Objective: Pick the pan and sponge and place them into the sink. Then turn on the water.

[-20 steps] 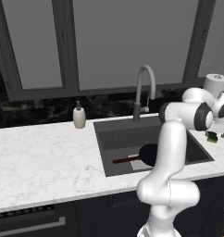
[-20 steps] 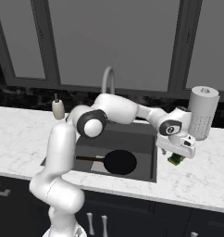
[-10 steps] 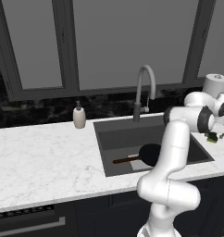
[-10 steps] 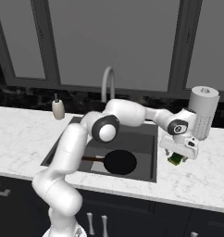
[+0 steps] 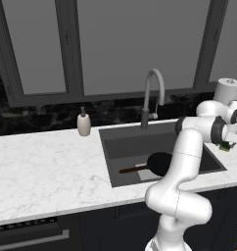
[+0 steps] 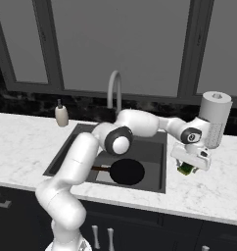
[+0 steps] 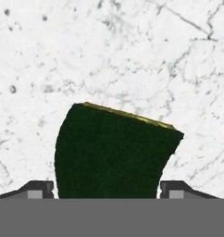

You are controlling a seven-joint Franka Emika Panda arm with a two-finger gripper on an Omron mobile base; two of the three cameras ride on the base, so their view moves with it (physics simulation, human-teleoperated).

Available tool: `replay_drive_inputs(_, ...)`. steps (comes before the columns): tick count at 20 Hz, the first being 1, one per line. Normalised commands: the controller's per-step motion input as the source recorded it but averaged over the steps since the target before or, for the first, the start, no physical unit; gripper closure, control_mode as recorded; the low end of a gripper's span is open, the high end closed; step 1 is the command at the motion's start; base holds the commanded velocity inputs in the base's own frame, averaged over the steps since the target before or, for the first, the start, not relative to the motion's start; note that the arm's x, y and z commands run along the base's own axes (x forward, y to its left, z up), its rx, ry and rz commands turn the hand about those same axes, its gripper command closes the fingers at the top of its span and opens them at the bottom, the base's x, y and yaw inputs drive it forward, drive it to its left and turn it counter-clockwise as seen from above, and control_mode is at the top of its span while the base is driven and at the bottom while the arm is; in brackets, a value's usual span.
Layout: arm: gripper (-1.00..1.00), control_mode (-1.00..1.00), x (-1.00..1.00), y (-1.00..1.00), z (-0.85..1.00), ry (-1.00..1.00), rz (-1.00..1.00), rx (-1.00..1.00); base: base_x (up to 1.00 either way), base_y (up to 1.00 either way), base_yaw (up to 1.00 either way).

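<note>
The sponge (image 7: pixel 111 152), a dark green lump with a yellowish top edge, lies on the white marble counter right of the sink (image 5: pixel 135 144). My gripper (image 7: pixel 107 190) hangs straight over it, open, with one fingertip close beside each flank of the sponge. In the base views the sponge (image 6: pixel 187 169) (image 5: pixel 225 146) peeks out under the gripper (image 6: pixel 190 164) (image 5: pixel 229 142). The black pan (image 5: pixel 159 163) (image 6: pixel 126 171) lies flat inside the sink (image 6: pixel 66 157), its red-brown handle pointing left. No water runs from the curved tap (image 5: pixel 152 93) (image 6: pixel 114 88).
A tall paper towel roll (image 6: pixel 214 120) (image 5: pixel 228 90) stands just behind the gripper. A soap dispenser (image 5: pixel 83 123) (image 6: pixel 61 115) sits at the sink's back left corner. Dark windows rise behind the counter. My own arm stretches across the sink.
The hand has settled lower over the sponge and the elbow has swung towards the sink. The jaws have drawn in slightly around the sponge.
</note>
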Motion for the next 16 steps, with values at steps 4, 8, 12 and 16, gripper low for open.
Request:
replay_drive_inputs(4, 1.0, -1.0, 0.0, 0.0, -0.25, 0.0, 0.0, 0.01, 0.0, 0.0, 0.0)
replay_drive_inputs(8, 1.0, -1.0, 0.0, 0.0, 0.0, 0.0, 0.0, 0.0, 0.0, 0.0, 0.0)
replay_drive_inputs(12, 1.0, -1.0, -0.16, 0.11, -0.01, -0.04, 0.02, 0.0, 0.0, 0.0, 0.0)
replay_drive_inputs(16, 1.0, -1.0, -0.56, 0.68, 0.0, -0.22, 0.1, 0.02, 0.0, 0.0, 0.0)
